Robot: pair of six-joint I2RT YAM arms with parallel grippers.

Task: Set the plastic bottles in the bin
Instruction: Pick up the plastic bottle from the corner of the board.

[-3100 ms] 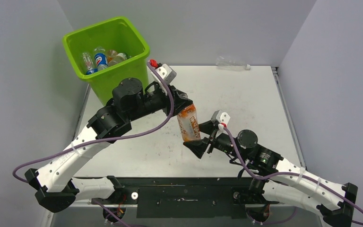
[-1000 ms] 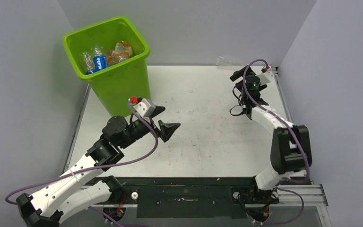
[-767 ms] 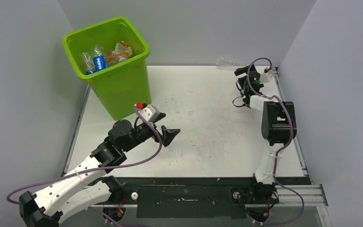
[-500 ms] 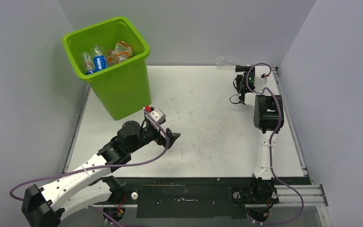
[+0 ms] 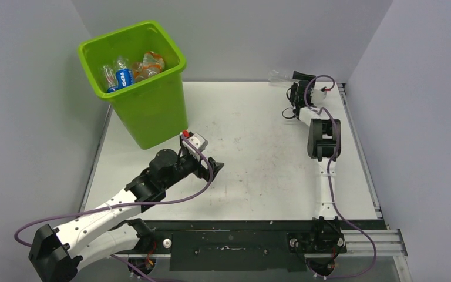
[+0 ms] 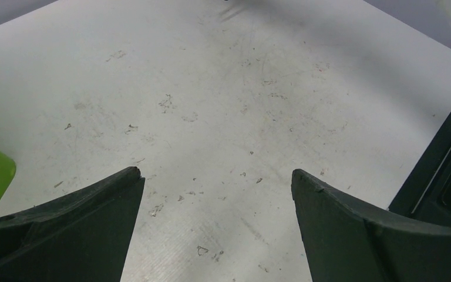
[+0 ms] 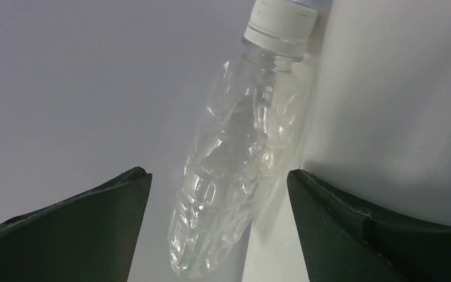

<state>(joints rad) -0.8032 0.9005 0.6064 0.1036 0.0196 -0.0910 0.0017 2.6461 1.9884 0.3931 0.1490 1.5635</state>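
Several bottles (image 5: pixel 130 69) already lie heaped inside the green bin (image 5: pixel 152 114), which stands off to the left of the left claw (image 6: pixel 217 176), well apart from it. That claw hangs high over the bare table (image 5: pixel 252 158) with its jaws spread wide and nothing between them (only scuffed tabletop shows past its tips), so by my reading it has no part in the coming move. Far over to the right, the right claw (image 7: pixel 216 172) is stretched out to the back edge, jaws likewise wide apart and holding nothing. One clear bottle (image 7: pixel 241 158) with a white cap lies straight ahead of it, tucked in the seam where the tabletop meets the back wall (image 5: pixel 241 41). The bottle's long axis runs away from the claw, leaning a little to its left: cap end nearest, base end farthest. The jaws stand one on each side of the lower body, so their closing line crosses the bottle's narrow way, which suits a grasp. Whether the tips lie alongside it or just short I cannot tell. This arm is plainly the nearer one, and the next step looks like a short push forward and a squeeze, minding the wall close by.
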